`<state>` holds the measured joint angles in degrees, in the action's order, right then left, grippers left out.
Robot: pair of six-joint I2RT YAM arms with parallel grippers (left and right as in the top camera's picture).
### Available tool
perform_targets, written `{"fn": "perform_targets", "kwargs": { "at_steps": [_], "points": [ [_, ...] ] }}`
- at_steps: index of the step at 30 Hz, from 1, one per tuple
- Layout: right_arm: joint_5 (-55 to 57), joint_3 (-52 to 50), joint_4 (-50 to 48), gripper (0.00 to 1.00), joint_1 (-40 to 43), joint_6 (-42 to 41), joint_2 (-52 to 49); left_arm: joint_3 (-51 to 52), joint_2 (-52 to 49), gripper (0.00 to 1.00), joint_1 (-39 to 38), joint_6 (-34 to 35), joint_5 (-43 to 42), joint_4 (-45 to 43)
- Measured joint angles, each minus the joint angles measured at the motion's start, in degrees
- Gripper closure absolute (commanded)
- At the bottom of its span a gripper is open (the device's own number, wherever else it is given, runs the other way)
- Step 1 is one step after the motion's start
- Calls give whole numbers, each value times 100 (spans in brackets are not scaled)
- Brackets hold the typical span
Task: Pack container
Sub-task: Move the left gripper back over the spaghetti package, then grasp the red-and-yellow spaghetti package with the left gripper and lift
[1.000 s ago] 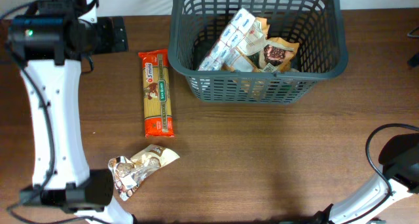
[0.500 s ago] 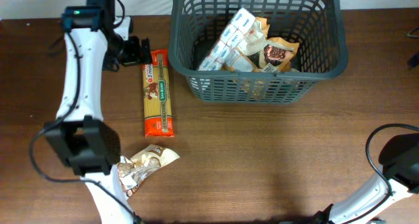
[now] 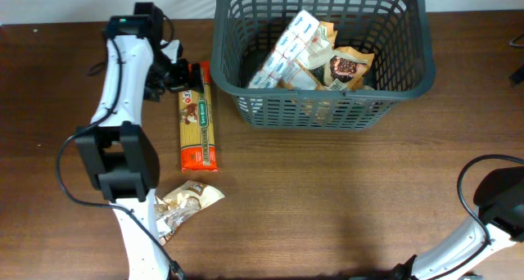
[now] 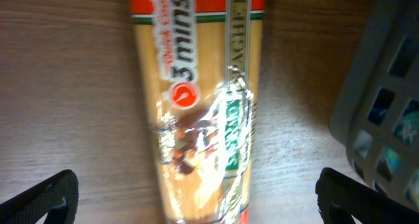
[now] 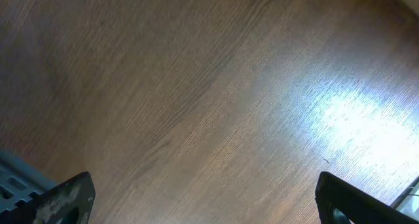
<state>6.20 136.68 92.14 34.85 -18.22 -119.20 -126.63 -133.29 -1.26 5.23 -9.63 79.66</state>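
Several packets lie in the container at the bench's far edge; spaghetti packet and snack bag lie outside, the left pincer gaping wide above the spaghetti, the right pincer wide and empty

Only a narrow gap is left between the spaghetti packet and the container wall; the packet's other side is hemmed by the left arm. Open table is found in front of the container. Inside, room is offered at the left, beside stacked boxes.
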Motion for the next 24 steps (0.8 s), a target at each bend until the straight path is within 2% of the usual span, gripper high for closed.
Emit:
{"fn": "perform_targets", "kwargs": {
  "at_steps": [10,24],
  "points": [
    [0,0,0,1,0,0,0,0,-125,1,-758,535,802,-175],
    [0,0,0,1,0,2,0,81,-151,1,-525,833,1075,-380]
  ]
}}
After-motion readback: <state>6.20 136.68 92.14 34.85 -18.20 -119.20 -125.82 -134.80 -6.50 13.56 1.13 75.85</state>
